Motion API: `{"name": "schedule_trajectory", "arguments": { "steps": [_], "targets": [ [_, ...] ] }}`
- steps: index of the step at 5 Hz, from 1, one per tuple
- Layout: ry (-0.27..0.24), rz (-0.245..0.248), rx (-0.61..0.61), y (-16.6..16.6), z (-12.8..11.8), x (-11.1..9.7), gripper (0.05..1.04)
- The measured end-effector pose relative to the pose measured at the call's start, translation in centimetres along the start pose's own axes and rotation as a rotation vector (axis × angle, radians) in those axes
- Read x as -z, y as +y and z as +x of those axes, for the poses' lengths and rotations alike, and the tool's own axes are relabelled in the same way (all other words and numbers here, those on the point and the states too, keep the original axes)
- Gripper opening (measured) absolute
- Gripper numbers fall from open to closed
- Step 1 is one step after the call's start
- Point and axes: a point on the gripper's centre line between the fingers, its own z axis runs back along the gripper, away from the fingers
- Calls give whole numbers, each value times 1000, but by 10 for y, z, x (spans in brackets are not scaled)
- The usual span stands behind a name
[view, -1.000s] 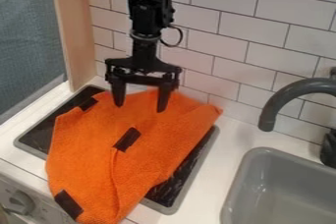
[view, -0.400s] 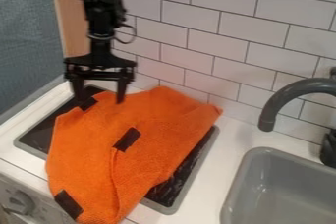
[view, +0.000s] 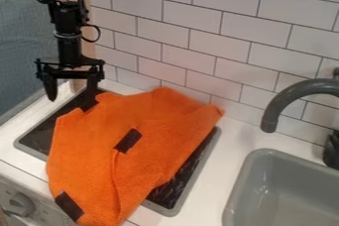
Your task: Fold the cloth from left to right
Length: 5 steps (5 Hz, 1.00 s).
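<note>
Hanging w/ fingers apart, gripper is nr upper L edge of cloth, w/ panel & tiled wall behind. Cloth lies rumpled over stove; sink & faucet to R.

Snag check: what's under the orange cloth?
A black panel with a grey rim, showing at left and lower right. Whatever lies under the middle of the cloth is covered, can't tell.

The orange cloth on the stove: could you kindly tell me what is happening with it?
The gripper hangs open over the upper-left edge of the orange cloth, holding nothing. The cloth lies partly folded and rumpled across the dark stove top, its lower end hanging past the front edge.
</note>
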Motion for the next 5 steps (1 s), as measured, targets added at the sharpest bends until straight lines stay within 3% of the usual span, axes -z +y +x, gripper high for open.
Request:
{"name": "schedule_trajectory", "arguments": {
  "steps": [1, 2, 3, 4, 5],
  "targets": [
    [51, -48, 99, -5, 8, 17, 999],
    [62, -55, 175, -5, 11, 23, 999],
    [29, -81, 228, -10, 14, 24, 999],
    [26, -83, 222, -10, 15, 28, 960],
    [29, -61, 187, -9, 15, 37, 806]
  ]
}}
